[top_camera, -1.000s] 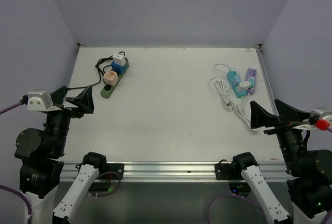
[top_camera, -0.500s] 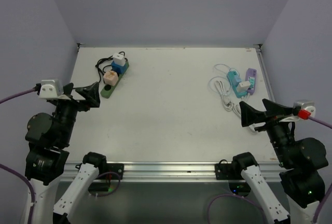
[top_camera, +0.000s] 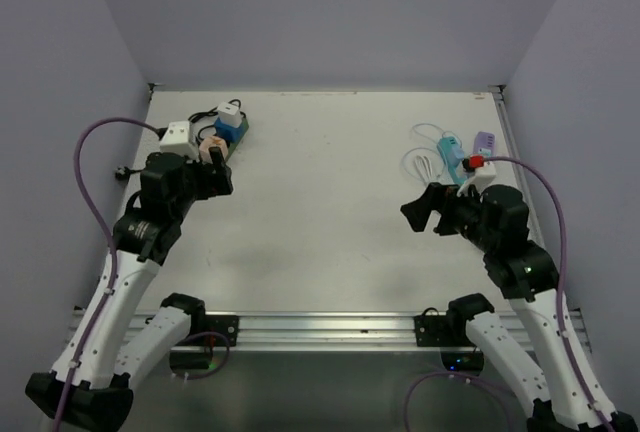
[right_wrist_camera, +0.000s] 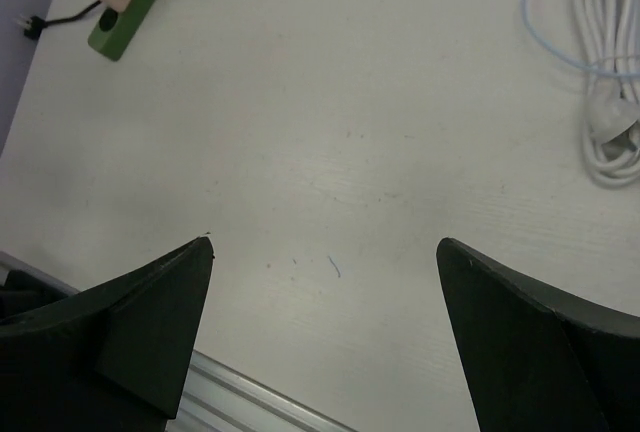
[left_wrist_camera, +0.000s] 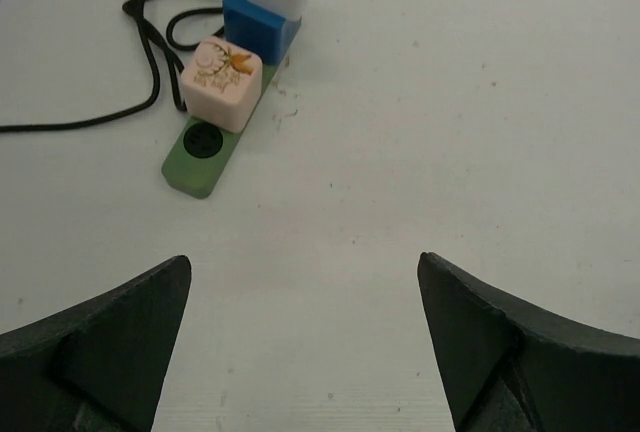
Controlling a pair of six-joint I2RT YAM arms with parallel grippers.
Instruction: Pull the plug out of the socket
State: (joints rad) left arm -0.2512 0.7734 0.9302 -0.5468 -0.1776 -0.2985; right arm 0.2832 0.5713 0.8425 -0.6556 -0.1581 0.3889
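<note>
While its arm stretches toward the upper left, the left pincer (left_wrist_camera: 303,277) hangs released near the green socket strip (left_wrist_camera: 203,160). The right pincer (right_wrist_camera: 325,252), also released, hovers over the worktop (right_wrist_camera: 350,102).

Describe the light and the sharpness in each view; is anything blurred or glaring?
Top external: even, soft light on the table, no glare, faint shadows. Left wrist: the green power strip is sharp, the left pincer fingers dark and slightly soft. Right wrist: the white cable is sharp, the right pincer fingers dark.
</note>
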